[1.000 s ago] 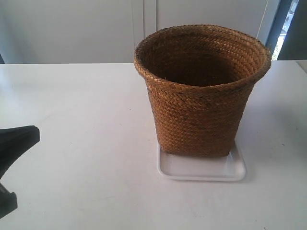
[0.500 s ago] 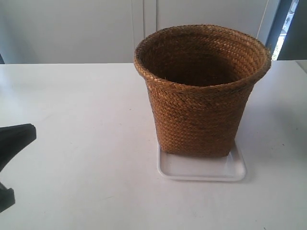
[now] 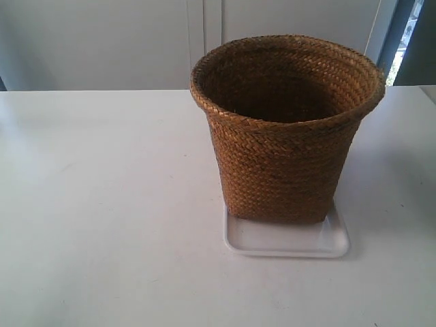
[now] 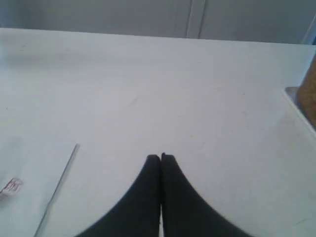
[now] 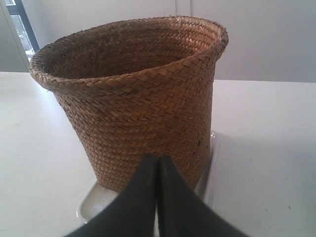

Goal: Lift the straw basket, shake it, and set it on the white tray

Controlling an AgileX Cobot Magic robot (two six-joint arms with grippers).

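Observation:
The brown woven straw basket (image 3: 286,129) stands upright on the white tray (image 3: 286,242) at the right of the table. Neither arm shows in the exterior view. The right wrist view has the basket (image 5: 136,103) close ahead on the tray (image 5: 91,207), with my right gripper (image 5: 157,159) shut and empty, its tips short of the basket's wall. My left gripper (image 4: 161,158) is shut and empty over bare tabletop, and a sliver of the basket (image 4: 310,94) and the tray's edge (image 4: 296,101) show at the frame's side.
The white table (image 3: 109,204) stretches wide to the left of the basket. A sheet of white paper with a small red mark (image 4: 29,187) lies flat near the left gripper. Pale wall panels (image 3: 122,41) stand behind the table.
The dark gripper at the exterior view's lower left has drawn back out of the frame. Basket and tray have not moved.

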